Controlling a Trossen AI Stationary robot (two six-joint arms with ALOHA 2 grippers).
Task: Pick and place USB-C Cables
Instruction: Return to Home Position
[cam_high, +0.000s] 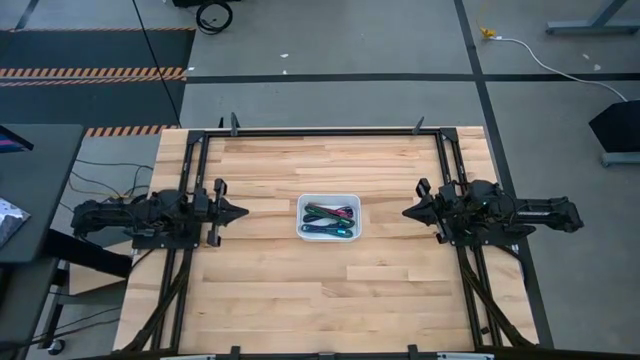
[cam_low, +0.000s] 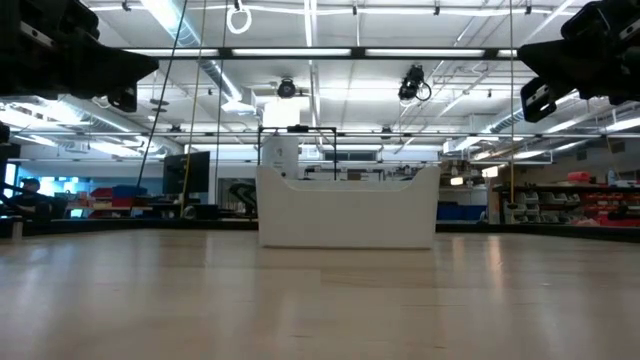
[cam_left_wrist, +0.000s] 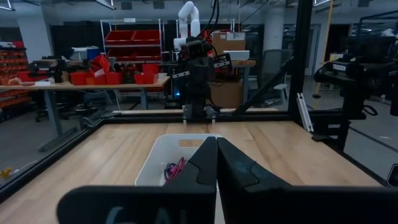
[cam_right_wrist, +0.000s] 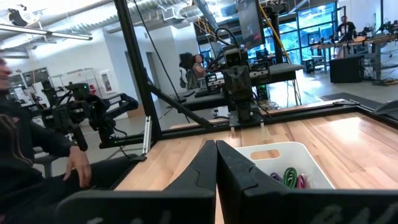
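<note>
Left gripper (cam_high: 240, 212): fingers clenched together on nothing, tip pointing inward over the table's left side, well apart from the tray. Right gripper (cam_high: 406, 213): likewise pressed closed and empty, mirrored over the right side, facing the tray from the opposite flank. Both sat level and symmetrical, which read as a parked rest; they were presumably empty because no cable lay outside the tray to fetch. White tray (cam_high: 328, 197): stood between the two grippers near the table's middle, touched by neither, equally reachable from either side. USB-C cables (cam_high: 330, 218): lay bunched inside the tray, with green, magenta, teal and purple strands showing; exact count could not be told. Table (cam_high: 300, 290): bare wood around the tray. Placement judged finished.
</note>
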